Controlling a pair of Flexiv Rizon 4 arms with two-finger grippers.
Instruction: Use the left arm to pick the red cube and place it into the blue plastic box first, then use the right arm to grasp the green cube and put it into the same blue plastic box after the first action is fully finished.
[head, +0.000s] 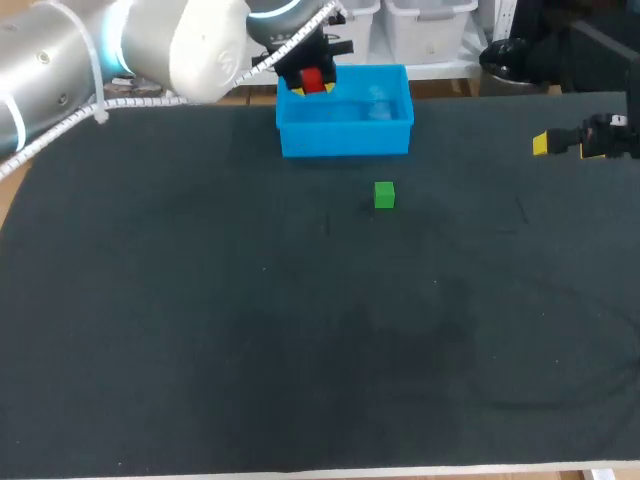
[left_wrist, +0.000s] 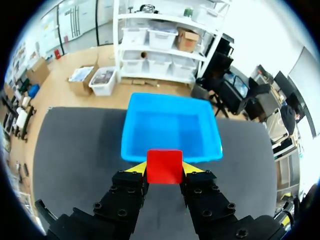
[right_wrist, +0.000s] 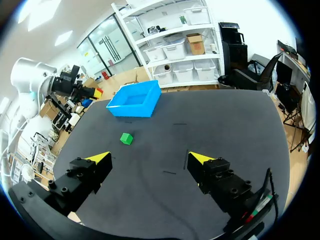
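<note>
The left gripper (left_wrist: 164, 168) pinches the red cube (left_wrist: 164, 165) near the blue box (left_wrist: 172, 122) rim, so releasing here might bounce it out, while the right gripper (right_wrist: 150, 159) hangs open.

Blue box (left_wrist: 170, 127) glossy smooth plastic; table (head: 300, 330) matt dark cloth.

My right hand (right_wrist: 150, 157) is wide open above the dark surface (right_wrist: 220, 125). Green cube (right_wrist: 126, 138) sits ahead of it, blue box (right_wrist: 131, 111) beyond the cube. My left arm (right_wrist: 35, 82) is near the box.
</note>
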